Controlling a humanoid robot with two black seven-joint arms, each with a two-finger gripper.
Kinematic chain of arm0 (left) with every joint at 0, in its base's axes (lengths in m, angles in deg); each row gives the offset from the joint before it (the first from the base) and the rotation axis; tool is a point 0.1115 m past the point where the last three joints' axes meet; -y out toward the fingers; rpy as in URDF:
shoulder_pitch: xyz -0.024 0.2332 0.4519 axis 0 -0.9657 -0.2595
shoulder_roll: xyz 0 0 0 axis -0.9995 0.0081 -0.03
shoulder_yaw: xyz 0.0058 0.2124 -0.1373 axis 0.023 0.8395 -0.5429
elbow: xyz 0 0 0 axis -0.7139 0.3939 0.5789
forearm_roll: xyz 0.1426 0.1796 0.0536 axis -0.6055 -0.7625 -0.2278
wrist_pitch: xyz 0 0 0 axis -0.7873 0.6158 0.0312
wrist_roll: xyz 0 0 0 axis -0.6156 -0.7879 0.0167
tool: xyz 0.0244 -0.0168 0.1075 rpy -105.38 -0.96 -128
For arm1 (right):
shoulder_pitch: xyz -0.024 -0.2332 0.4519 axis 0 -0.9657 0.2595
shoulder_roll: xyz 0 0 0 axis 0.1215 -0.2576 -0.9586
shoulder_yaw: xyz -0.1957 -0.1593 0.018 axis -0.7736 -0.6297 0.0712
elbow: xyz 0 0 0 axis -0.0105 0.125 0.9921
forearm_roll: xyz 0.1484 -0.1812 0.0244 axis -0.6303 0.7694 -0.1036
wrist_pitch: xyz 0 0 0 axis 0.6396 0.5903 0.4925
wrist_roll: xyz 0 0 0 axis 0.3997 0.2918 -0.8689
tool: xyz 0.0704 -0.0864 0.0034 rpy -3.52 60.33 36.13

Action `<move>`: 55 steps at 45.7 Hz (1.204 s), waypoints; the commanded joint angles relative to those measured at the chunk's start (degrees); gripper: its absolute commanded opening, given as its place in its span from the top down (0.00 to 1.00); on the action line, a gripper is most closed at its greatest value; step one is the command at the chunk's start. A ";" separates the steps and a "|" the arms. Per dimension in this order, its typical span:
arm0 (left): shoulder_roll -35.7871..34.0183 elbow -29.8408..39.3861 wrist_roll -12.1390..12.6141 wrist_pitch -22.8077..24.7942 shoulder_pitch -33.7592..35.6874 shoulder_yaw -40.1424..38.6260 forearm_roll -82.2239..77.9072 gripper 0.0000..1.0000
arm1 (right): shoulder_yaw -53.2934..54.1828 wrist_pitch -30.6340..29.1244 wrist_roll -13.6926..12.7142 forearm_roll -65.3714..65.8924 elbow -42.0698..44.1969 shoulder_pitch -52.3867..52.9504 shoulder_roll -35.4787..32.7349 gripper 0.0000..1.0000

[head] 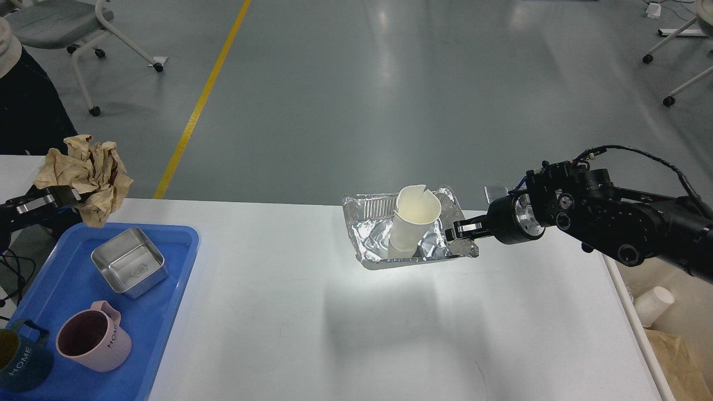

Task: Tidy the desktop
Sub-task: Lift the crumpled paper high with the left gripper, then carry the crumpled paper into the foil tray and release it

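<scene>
The white desktop (356, 334) fills the lower view. My right gripper (460, 231) is shut on the right rim of a crumpled foil tray (372, 236) and holds it above the desktop, its shadow below. A torn white paper cup (411, 220) stands in the tray. My left gripper (55, 196) is at the far left, shut on a crumpled brown paper ball (86, 177), held over the desktop's far left corner above the blue tray.
A blue tray (167, 312) at the left holds a steel square dish (129, 262), a pink mug (92, 344) and a dark blue mug (19, 362). A bin with a white cup (653, 303) and brown paper stands right of the desktop. Chairs stand on the floor behind.
</scene>
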 commanded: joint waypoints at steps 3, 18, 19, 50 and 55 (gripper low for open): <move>3.27 -0.06 1.33 -0.29 1.00 -0.70 0.28 0.96 | 0.06 0.00 0.00 0.00 -0.08 -0.01 -0.07 1.00; 23.91 -3.48 7.22 2.44 12.87 0.53 0.11 0.95 | -0.02 0.00 0.00 0.00 -0.09 -0.01 0.02 1.00; 25.23 -3.83 7.48 2.61 13.39 0.97 0.20 0.95 | -0.02 0.00 0.00 0.00 -0.09 -0.01 0.02 1.00; 49.24 -14.91 7.75 2.44 20.34 12.22 0.20 0.93 | -0.02 0.08 0.09 0.18 0.18 -0.01 0.64 1.00; 51.52 -16.14 7.66 2.35 20.25 12.84 0.28 0.93 | 0.15 0.08 0.00 0.18 0.27 -0.01 0.99 1.00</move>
